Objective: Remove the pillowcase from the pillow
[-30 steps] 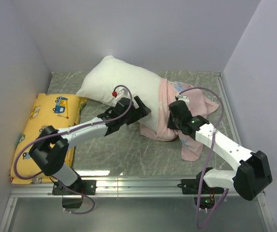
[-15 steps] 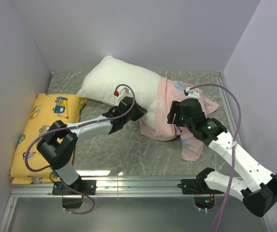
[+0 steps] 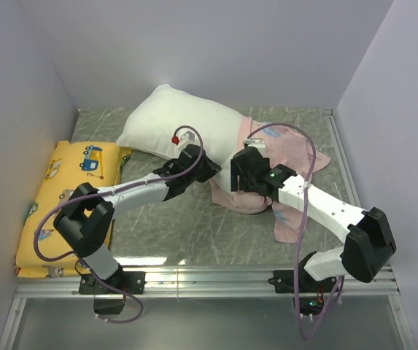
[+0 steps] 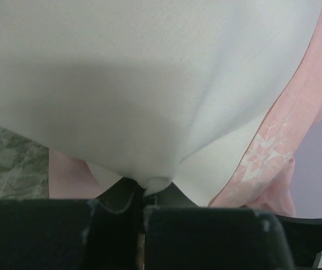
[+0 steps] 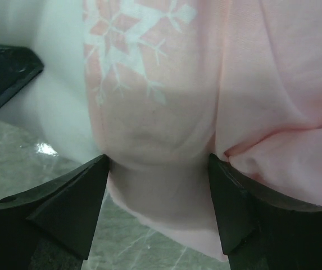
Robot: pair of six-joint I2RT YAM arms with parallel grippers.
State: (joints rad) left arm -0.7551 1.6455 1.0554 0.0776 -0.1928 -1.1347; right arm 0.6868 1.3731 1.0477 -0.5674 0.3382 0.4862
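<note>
I count two pillows and one pillowcase on the desk (image 3: pixel 187 233), which has a grey marbled surface. The pillow (image 3: pixel 183 127) is plump, plain white and smooth, about rectangular, with one pointed corner toward 11 o'clock. It lies from the middle of the desk toward 11 o'clock. Its end toward 3 o'clock sits inside the pillowcase (image 3: pixel 285 146), a thin soft pink fabric with white snowflakes, wrinkled and bunched, spreading from the middle toward 3 and 4 o'clock. The yellow pillow (image 3: pixel 63 197), flatter and printed with small vehicles, lies at 8 o'clock beside the wall.

There are two grippers, close to each other near the middle. The left gripper (image 4: pixel 144 194) has its jaws together, clamped on a small fold of the white pillow cloth at the pillow's near edge. The right gripper (image 5: pixel 158 191) has its jaws wide apart. A rounded bulge of the pillowcase fills the gap and seems to touch both fingers (image 5: pixel 73 202), but it is not pinched.
</note>
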